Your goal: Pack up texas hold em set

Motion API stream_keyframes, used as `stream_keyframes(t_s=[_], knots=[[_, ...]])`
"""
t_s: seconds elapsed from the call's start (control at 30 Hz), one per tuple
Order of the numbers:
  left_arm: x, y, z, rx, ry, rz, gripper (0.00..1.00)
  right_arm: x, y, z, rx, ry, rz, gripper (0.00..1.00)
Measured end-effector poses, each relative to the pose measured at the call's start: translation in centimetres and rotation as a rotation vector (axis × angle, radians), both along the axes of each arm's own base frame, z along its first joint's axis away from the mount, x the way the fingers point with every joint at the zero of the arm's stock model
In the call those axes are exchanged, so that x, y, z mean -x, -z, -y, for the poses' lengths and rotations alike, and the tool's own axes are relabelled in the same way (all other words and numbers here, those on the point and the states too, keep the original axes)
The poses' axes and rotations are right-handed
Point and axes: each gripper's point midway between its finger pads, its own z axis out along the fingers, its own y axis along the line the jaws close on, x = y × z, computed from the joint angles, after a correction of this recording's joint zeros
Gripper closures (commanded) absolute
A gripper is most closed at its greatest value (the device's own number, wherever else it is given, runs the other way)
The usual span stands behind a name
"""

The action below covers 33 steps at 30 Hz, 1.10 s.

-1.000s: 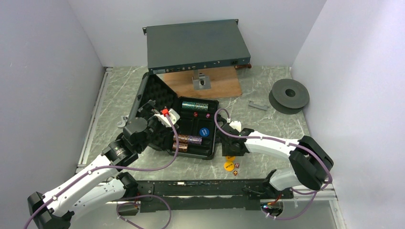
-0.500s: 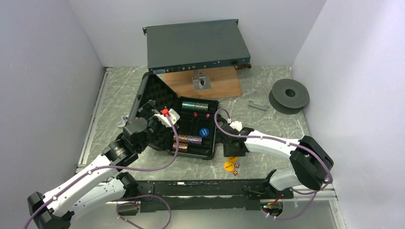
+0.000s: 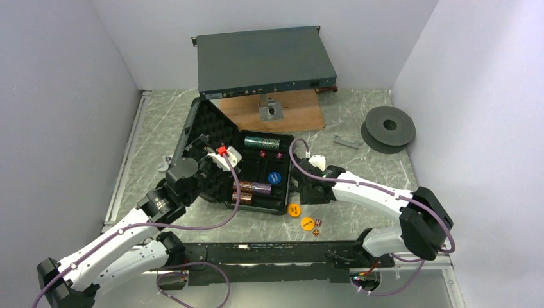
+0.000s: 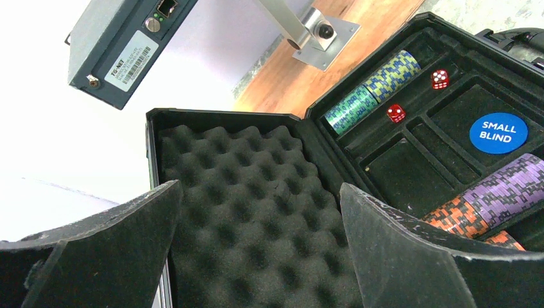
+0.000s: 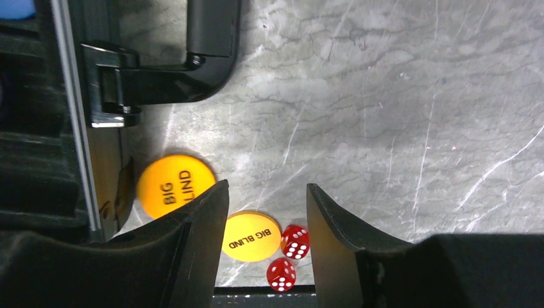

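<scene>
The black case (image 3: 285,192) lies open, its foam lid (image 4: 256,212) tipped back to the left. Its tray holds a green-and-blue chip stack (image 4: 372,90), a purple-and-orange stack (image 4: 494,199), a blue "small blind" disc (image 4: 498,133) and two red dice (image 4: 396,113). My left gripper (image 4: 260,189) hovers open over the lid foam, holding nothing. My right gripper (image 5: 266,189) is open above the table, right of the case handle (image 5: 192,64). Two orange "big blind" discs (image 5: 173,185) (image 5: 251,236) and two red dice (image 5: 296,241) lie loose below it, one disc beside the case's front corner (image 3: 294,209).
A large grey-blue rack unit (image 3: 263,61) stands at the back over a wooden board (image 3: 295,119) with a metal bracket (image 3: 271,109). A dark spool (image 3: 388,128) and a small grey piece (image 3: 346,142) lie at the right. The table's dark front rail (image 3: 276,253) runs just in front of the loose dice.
My right gripper has risen a little. An orange disc it covered now lies in the open, a little further left. The left arm has not moved.
</scene>
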Motion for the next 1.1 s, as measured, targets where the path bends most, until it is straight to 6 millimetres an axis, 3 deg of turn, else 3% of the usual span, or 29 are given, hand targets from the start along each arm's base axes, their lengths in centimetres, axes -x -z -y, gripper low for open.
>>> stream_keyframes(t_s=[0.2, 0.43, 0.7, 0.9, 1.1], knots=[[0.0, 0.0, 0.0, 0.000, 0.000, 0.000, 0.00, -0.9, -1.5, -0.8, -0.018, -0.010, 0.028, 0.46], [0.0, 0.0, 0.0, 0.000, 0.000, 0.000, 0.00, -0.6, -1.6, -1.4, -0.043, -0.041, 0.008, 0.24], [0.0, 0.0, 0.1, 0.000, 0.005, -0.001, 0.00, 2.1, 1.0, -2.5, -0.090, -0.148, -0.097, 0.23], [0.0, 0.0, 0.1, 0.000, 0.007, -0.001, 0.00, 2.8, 3.0, -4.1, -0.075, -0.221, -0.136, 0.22], [0.0, 0.0, 0.1, 0.000, 0.007, -0.001, 0.00, 3.0, 3.5, -4.1, -0.045, -0.247, -0.161, 0.22]])
